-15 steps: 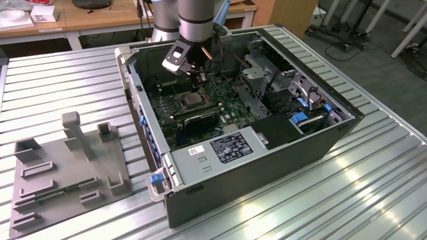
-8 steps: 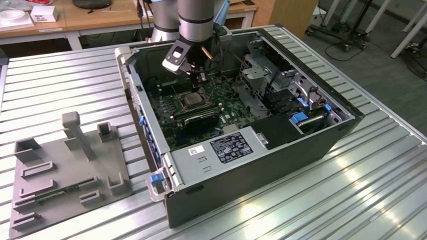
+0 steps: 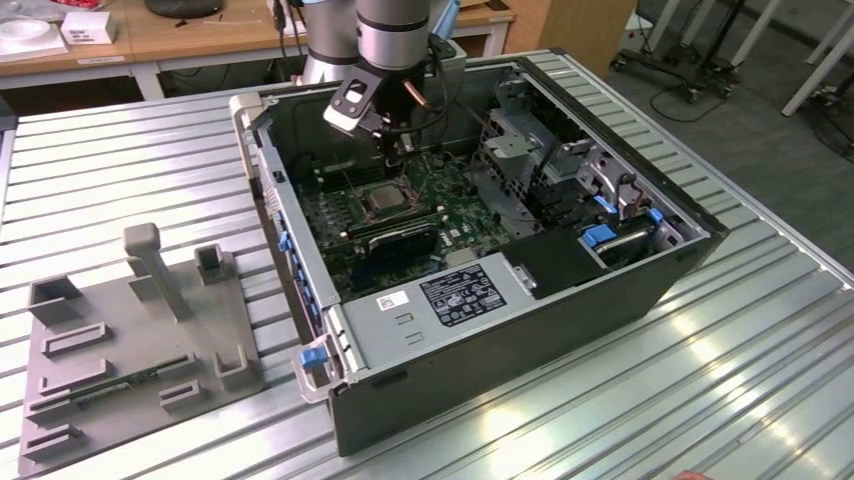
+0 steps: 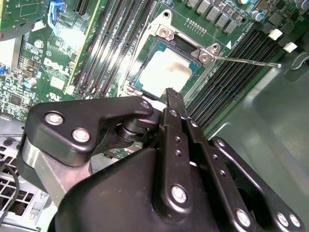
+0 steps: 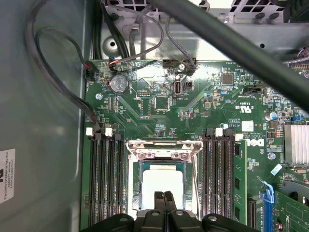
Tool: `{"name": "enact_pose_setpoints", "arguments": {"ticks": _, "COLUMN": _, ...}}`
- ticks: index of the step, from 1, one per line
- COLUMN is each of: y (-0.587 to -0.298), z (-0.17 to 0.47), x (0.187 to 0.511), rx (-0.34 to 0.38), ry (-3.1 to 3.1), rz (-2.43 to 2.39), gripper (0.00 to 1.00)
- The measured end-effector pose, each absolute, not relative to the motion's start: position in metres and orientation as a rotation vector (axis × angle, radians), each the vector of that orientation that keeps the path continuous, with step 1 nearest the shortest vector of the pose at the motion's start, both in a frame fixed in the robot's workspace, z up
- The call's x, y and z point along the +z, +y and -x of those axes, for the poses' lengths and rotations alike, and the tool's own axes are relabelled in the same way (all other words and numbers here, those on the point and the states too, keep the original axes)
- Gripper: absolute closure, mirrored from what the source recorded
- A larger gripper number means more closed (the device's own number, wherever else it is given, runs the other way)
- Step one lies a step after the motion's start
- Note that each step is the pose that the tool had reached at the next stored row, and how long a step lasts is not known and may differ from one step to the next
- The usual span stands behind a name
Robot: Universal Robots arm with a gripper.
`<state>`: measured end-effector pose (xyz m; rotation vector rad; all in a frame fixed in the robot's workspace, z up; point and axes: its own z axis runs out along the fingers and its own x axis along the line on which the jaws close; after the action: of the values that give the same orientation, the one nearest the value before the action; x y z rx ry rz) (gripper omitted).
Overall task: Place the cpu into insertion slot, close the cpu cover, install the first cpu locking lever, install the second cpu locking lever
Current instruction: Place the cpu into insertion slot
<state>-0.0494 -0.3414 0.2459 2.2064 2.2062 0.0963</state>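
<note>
Currently my black pincer (image 5: 164,197), pinched shut, hangs over the silver-tan square cpu (image 5: 162,184) seated in its dark-framed insertion slot (image 4: 163,47), six o'clock from the pincer in the exterior view; a skewed descent could gouge the chip.

Robotics lab: slatted metal bench (image 3: 120,170), wooden desks (image 3: 200,35).

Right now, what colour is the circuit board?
The board is green, best in the first wrist view.
</note>
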Motion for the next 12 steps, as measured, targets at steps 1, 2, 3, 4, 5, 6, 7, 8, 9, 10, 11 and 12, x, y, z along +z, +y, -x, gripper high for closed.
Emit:
{"name": "enact_pose_setpoints", "arguments": {"ticks": 1, "y": -0.3414, "z": 0.0494, "x": 0.2460, "rx": 0.096, "ry": 2.206, "rz": -2.206, "gripper": 0.89}}
{"name": "enact_pose_setpoints", "arguments": {"ticks": 2, "y": -0.3414, "z": 0.0494, "x": 0.2461, "rx": 0.096, "ry": 2.206, "rz": -2.206, "gripper": 0.89}}
{"name": "enact_pose_setpoints", "arguments": {"ticks": 3, "y": -0.3414, "z": 0.0494, "x": 0.2464, "rx": 0.096, "ry": 2.206, "rz": -2.206, "gripper": 0.89}}
{"name": "enact_pose_setpoints", "arguments": {"ticks": 4, "y": -0.3414, "z": 0.0494, "x": 0.2464, "rx": 0.096, "ry": 2.206, "rz": -2.206, "gripper": 0.89}}
{"name": "enact_pose_setpoints", "arguments": {"ticks": 5, "y": -0.3414, "z": 0.0494, "x": 0.2465, "rx": 0.096, "ry": 2.206, "rz": -2.206, "gripper": 0.89}}
{"name": "enact_pose_setpoints", "arguments": {"ticks": 6, "y": -0.3414, "z": 0.0494, "x": 0.2468, "rx": 0.096, "ry": 2.206, "rz": -2.206, "gripper": 0.89}}
{"name": "enact_pose_setpoints", "arguments": {"ticks": 7, "y": -0.3414, "z": 0.0494, "x": 0.2468, "rx": 0.096, "ry": 2.206, "rz": -2.206, "gripper": 0.89}}
{"name": "enact_pose_setpoints", "arguments": {"ticks": 8, "y": -0.3414, "z": 0.0494, "x": 0.2468, "rx": 0.096, "ry": 2.206, "rz": -2.206, "gripper": 0.89}}
{"name": "enact_pose_setpoints", "arguments": {"ticks": 9, "y": -0.3414, "z": 0.0494, "x": 0.2468, "rx": 0.096, "ry": 2.206, "rz": -2.206, "gripper": 0.89}}
{"name": "enact_pose_setpoints", "arguments": {"ticks": 10, "y": -0.3414, "z": 0.0494, "x": 0.2468, "rx": 0.096, "ry": 2.206, "rz": -2.206, "gripper": 0.89}}
{"name": "enact_pose_setpoints", "arguments": {"ticks": 11, "y": -0.3414, "z": 0.0494, "x": 0.2468, "rx": 0.096, "ry": 2.206, "rz": -2.206, "gripper": 0.89}}
{"name": "enact_pose_setpoints", "arguments": {"ticks": 12, "y": -0.3414, "z": 0.0494, "x": 0.2469, "rx": 0.096, "ry": 2.206, "rz": -2.206, "gripper": 0.89}}
